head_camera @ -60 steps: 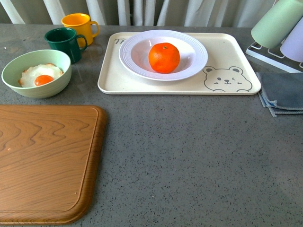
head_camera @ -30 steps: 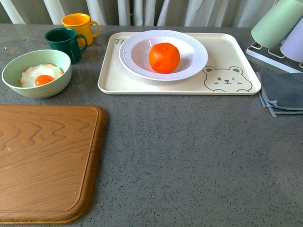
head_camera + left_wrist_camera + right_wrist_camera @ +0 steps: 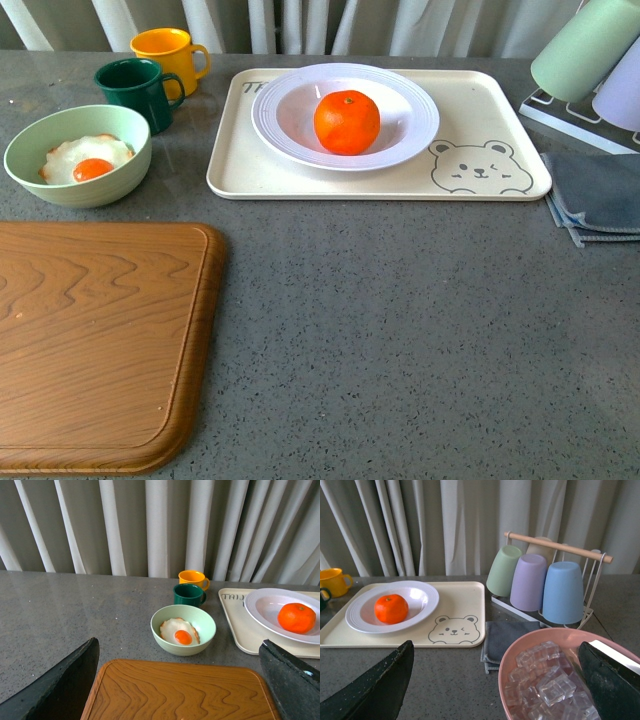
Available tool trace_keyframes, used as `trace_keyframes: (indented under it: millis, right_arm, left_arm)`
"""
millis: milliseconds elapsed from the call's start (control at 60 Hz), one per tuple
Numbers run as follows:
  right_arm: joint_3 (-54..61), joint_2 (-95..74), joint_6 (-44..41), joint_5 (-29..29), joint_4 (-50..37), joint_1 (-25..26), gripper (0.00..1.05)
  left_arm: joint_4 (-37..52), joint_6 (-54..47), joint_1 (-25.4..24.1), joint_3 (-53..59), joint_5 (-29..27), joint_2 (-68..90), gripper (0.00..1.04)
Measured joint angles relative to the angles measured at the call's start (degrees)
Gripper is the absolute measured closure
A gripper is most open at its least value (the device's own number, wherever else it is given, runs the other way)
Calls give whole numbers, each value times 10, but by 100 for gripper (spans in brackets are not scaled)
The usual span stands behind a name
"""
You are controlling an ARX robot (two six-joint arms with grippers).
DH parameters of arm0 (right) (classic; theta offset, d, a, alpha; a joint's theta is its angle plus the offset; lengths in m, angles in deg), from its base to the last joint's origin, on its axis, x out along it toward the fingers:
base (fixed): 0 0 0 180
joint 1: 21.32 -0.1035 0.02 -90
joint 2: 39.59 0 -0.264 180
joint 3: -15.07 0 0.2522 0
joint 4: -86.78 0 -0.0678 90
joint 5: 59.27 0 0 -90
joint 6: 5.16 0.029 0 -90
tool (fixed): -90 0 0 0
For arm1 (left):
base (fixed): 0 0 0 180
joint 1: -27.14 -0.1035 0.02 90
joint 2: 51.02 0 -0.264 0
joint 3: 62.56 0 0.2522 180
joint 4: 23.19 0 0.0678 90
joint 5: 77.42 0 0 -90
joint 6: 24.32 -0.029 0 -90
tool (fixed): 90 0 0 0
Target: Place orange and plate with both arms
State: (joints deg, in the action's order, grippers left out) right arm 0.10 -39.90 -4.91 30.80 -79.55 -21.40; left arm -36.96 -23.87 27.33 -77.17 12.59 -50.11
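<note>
Orange (image 3: 347, 122) resting in white plate (image 3: 300, 140) on bear tray (image 3: 480, 120), grey surface (image 3: 400, 330), left gripper (image 3: 180, 680) jaws apart, right gripper (image 3: 495, 680) jaws apart, both empty.

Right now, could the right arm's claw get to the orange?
Probably yes: the orange sits uncovered in the plate, nothing stands over it, and the right claw is open, though a pink bowl of ice lies below it.

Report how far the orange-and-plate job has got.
Done: the orange already sits in the plate, which rests on the bear tray. In hand: nothing; the left gripper and right gripper are both open and empty, well back from the tray. Left: whether this is the start or the finish cannot be told; the cutting board is bare.
</note>
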Motion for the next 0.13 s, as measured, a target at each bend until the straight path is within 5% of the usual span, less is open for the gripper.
trace_keyframes:
  millis: [133]
  right_arm:
    - [0, 0, 0, 0, 0, 0, 9]
  left_arm:
    - [0, 0, 0, 0, 0, 0, 9]
